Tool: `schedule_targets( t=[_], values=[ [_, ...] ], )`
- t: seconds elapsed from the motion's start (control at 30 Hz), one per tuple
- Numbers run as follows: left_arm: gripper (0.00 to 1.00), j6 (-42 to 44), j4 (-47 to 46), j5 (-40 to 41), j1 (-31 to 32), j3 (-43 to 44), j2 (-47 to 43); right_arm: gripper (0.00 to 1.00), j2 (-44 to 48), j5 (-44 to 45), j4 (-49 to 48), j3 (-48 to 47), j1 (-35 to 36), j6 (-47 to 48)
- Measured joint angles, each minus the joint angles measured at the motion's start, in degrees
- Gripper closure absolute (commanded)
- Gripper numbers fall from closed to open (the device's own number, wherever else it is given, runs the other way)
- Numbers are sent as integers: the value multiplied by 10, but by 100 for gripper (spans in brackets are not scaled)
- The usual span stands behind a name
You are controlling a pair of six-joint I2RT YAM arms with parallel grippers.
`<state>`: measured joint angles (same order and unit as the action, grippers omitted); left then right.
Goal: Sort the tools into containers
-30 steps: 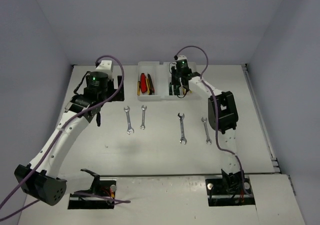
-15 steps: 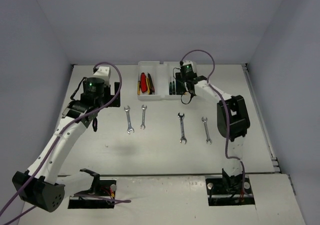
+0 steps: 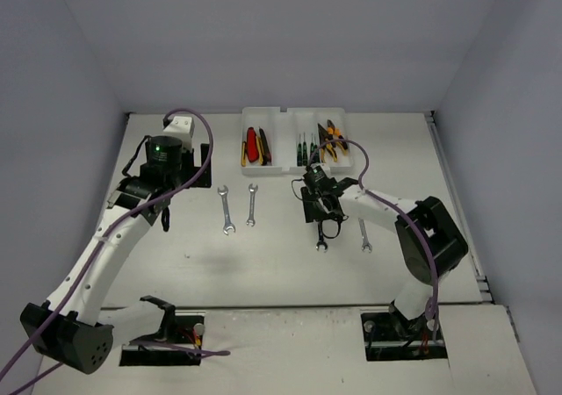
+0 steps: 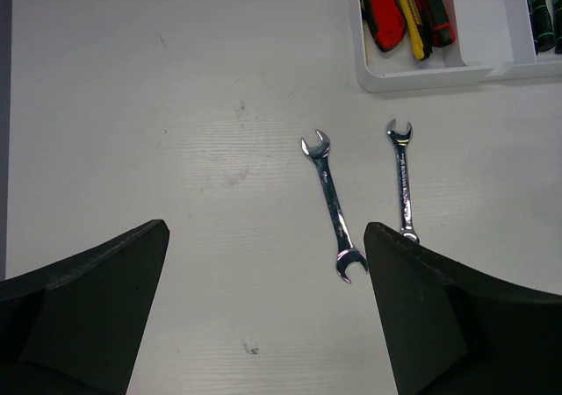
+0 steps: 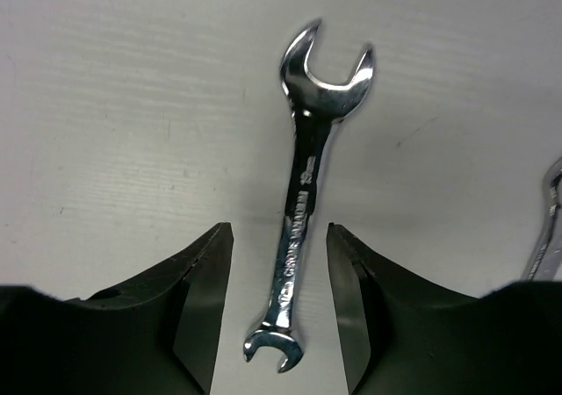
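The white tray (image 3: 283, 164) stands at the back middle. Red and yellow cutters (image 3: 255, 146) lie in its left slot, screwdrivers (image 3: 303, 149) in the third, orange-handled pliers (image 3: 332, 140) in the right one. Several silver wrenches lie on the table in front: two on the left (image 3: 226, 211) (image 3: 252, 205) and two on the right (image 3: 320, 237) (image 3: 362, 228). My right gripper (image 3: 323, 218) is open, low over the third wrench (image 5: 303, 193), a finger on either side of its shaft. My left gripper (image 3: 165, 215) is open and empty, left of the two left wrenches (image 4: 332, 204) (image 4: 402, 180).
The tray's second slot (image 3: 279, 142) looks empty. The tray corner with the cutters (image 4: 399, 9) shows at the top of the left wrist view. Another wrench's end (image 5: 549, 228) shows at the right edge of the right wrist view. Grey walls close the table at left, back and right.
My right gripper left the tray's right end and came forward and down over the third wrench; pliers now show in the right slot. My left arm shifted slightly.
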<state>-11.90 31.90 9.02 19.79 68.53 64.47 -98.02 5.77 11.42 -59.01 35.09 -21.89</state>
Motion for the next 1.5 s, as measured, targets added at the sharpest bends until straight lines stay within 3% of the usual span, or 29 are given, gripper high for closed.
schedule_targets(
  t=[0.63,0.9,1.27,1.5],
  values=[
    [9,8,0,-1,0,0,0,68,-13,15,-3,25,14,-84],
    [9,9,0,-2,0,0,0,100,-32,29,-5,3,17,-86],
    [9,11,0,-1,0,0,0,100,-67,23,21,-84,55,-77],
    [9,11,0,-1,0,0,0,100,-78,22,33,-248,58,-43]
  ],
)
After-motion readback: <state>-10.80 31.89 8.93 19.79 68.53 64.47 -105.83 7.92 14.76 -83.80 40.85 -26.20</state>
